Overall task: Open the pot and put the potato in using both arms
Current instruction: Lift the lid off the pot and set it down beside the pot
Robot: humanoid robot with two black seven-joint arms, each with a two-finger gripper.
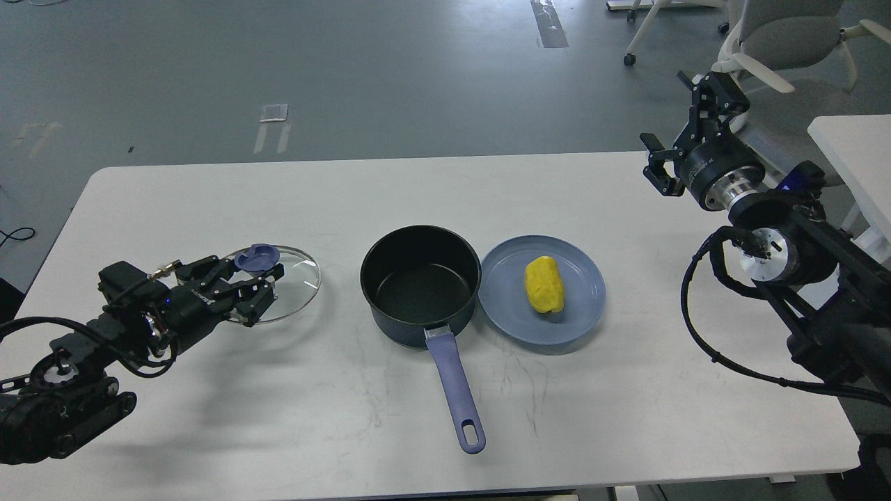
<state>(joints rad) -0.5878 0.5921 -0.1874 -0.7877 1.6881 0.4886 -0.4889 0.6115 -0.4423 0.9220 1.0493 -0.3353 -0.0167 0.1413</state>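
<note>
Head view: small dark navy saucepan [420, 284] is sitting open mid-table, long blue-purple handle pointing toward me. Left gripper [259, 287] is holding the round glass lid with blue knob [278, 278], which is tilted just above the white table [209, 209] left of the pot; jaws gripping the knob. Bright yellow oblong potato [543, 284] is resting on the flat round blue plate [543, 289], whose rim is beside the pot's right side. Right gripper [679, 149] is hanging high, well apart, jaws wide. Judging next: right arm descending over the potato, grasping across its short axis. Count: one pot, one lid, one potato, one plate, two arms.
</note>
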